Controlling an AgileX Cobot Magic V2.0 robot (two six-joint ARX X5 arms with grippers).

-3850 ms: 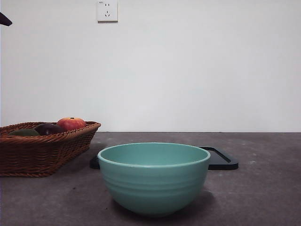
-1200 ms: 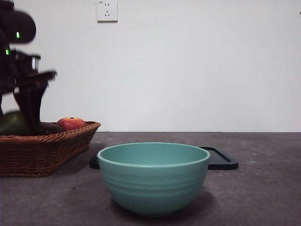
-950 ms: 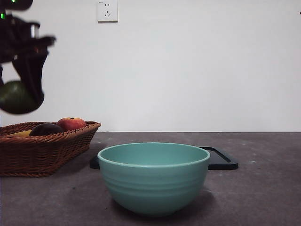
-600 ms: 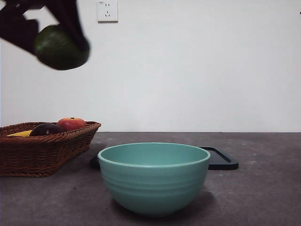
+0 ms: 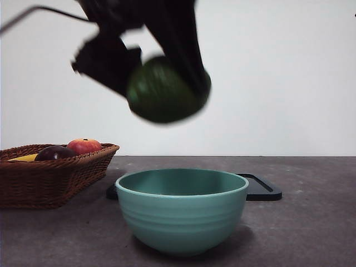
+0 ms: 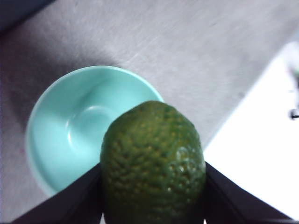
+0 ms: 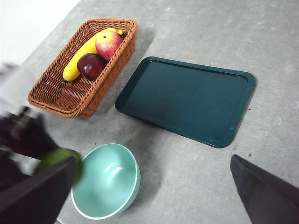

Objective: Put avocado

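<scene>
The avocado [image 5: 166, 90] is dark green with bumpy skin. My left gripper [image 5: 167, 83] is shut on it and holds it in the air above the teal bowl [image 5: 182, 209]. In the left wrist view the avocado [image 6: 153, 165] sits between my two jaws, with the bowl [image 6: 79, 130] below it. In the right wrist view the avocado [image 7: 60, 156] shows blurred beside the bowl [image 7: 106, 180]. My right gripper [image 7: 154, 191] is open and empty, high above the table.
A wicker basket [image 5: 53, 175] at the left holds a red apple [image 5: 84, 146], a dark purple fruit [image 5: 54, 152] and a banana [image 7: 83, 53]. A dark green tray [image 7: 187, 99] lies behind the bowl [image 5: 261, 186].
My left gripper came down to the basket, took the avocado, lifted it out and carried it right, to above the bowl.
</scene>
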